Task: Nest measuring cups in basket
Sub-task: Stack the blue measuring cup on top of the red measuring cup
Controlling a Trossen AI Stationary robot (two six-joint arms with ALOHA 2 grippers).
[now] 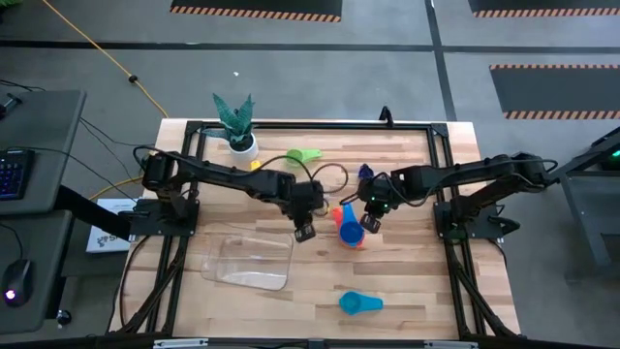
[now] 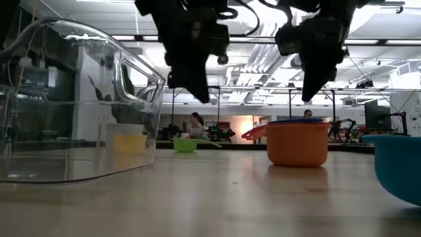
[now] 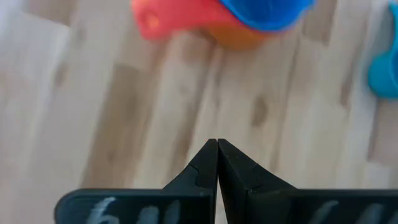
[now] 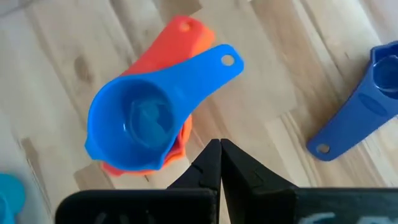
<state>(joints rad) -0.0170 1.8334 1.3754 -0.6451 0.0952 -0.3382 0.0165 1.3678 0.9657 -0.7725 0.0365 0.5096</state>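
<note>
Basket: clear tray, front-left of table, nothing in it that I can see. Stack at ctr: blue cup nested in orange cup, red cup w/ them (order below blue unclear). Loose: light blue cup front-right, dark blue cup near the stack, green cup and yellow cup at back by potted plant. Wood table; open lab hall beyond. Left gripper just beside the basket's far corner, jaws closed, empty. Right gripper beside the stack, jaws closed, empty.
</note>
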